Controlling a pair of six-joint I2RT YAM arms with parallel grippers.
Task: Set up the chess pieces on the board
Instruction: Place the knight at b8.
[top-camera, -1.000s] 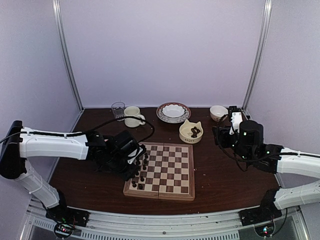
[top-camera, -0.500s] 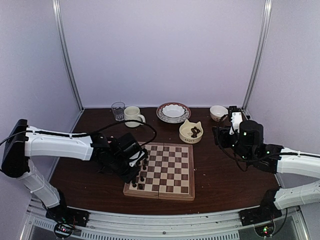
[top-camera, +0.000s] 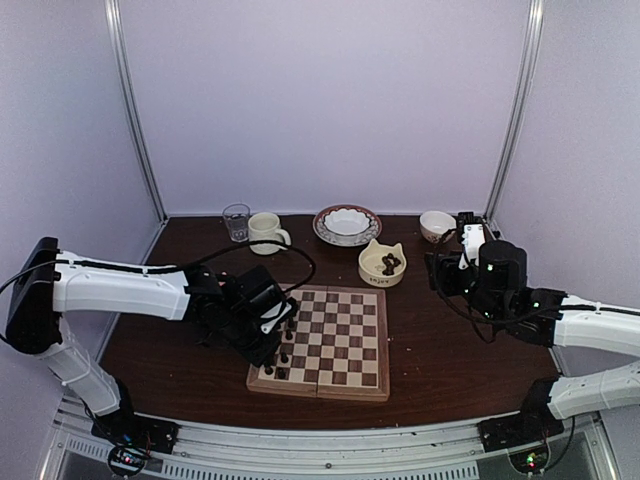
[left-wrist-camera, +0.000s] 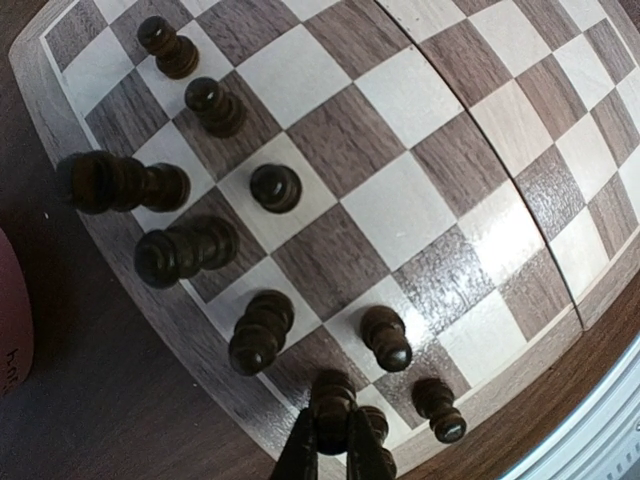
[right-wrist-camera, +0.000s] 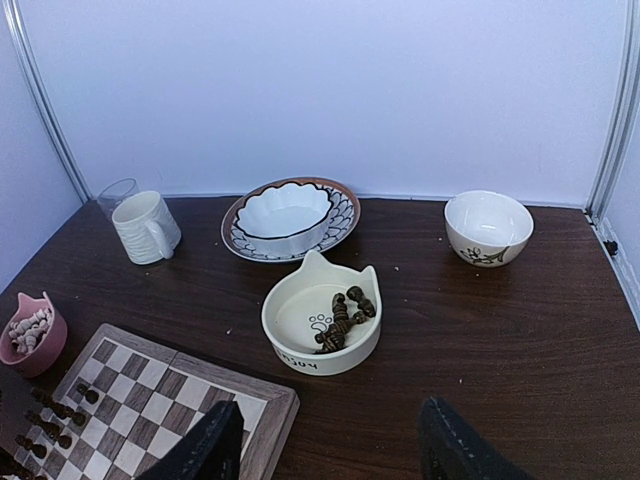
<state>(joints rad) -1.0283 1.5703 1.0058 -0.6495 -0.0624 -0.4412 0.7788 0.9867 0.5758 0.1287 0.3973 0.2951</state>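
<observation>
A cream cat-shaped ceramic bowl (right-wrist-camera: 300, 355) held dark brown turned chess pieces (right-wrist-camera: 340, 318); a pink cat-shaped bowl (right-wrist-camera: 42, 360) held pale cream pieces (right-wrist-camera: 25, 325). The left gripper (left-wrist-camera: 335, 445), fingers pressed close, pinched one dark piece (left-wrist-camera: 333, 390) at the edge of the chequered wooden board (left-wrist-camera: 400, 200), among standing others. The right gripper (right-wrist-camera: 330, 440) hung spread, apart from the board.

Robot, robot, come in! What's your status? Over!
Left gripper shut on a dark piece at the board edge. Right gripper open, empty. More dark pieces wait in the cat bowl. Neighbours crowd the held piece.
</observation>
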